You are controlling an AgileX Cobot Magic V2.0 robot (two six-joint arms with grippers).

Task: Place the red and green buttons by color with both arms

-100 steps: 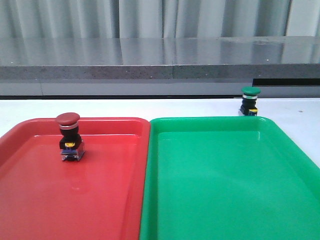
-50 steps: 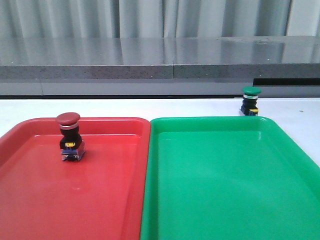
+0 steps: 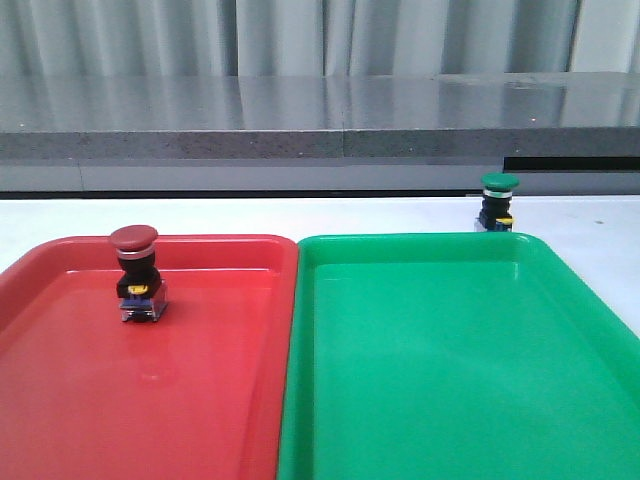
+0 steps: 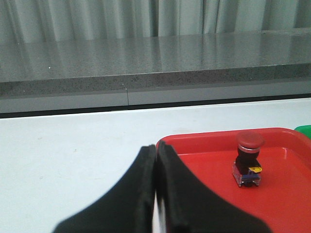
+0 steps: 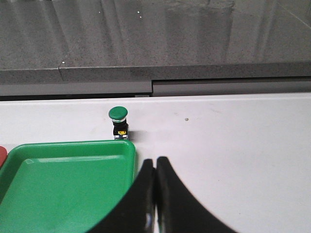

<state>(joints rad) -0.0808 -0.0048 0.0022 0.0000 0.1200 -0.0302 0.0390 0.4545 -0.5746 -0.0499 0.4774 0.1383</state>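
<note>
Red plastic fills the near left of the front view: a red tray (image 3: 200,400) with the red button (image 3: 137,272) standing upright inside it, towards its far left corner. Flush against its right edge lies a green tray (image 3: 450,400). The green button (image 3: 498,203) stands upright on the white table (image 3: 300,215) just beyond the green tray's far rim, near its right corner, not inside it. Behind the table runs a grey stone ledge (image 3: 320,125) with pale curtains (image 3: 300,35) above. Nothing lies between either button and the cameras. The left gripper (image 4: 156,155) has its fingers pressed together, holding nothing, near the red tray's corner. The right gripper (image 5: 155,167) is likewise closed and empty, over bare table beside the green tray's corner.
</note>
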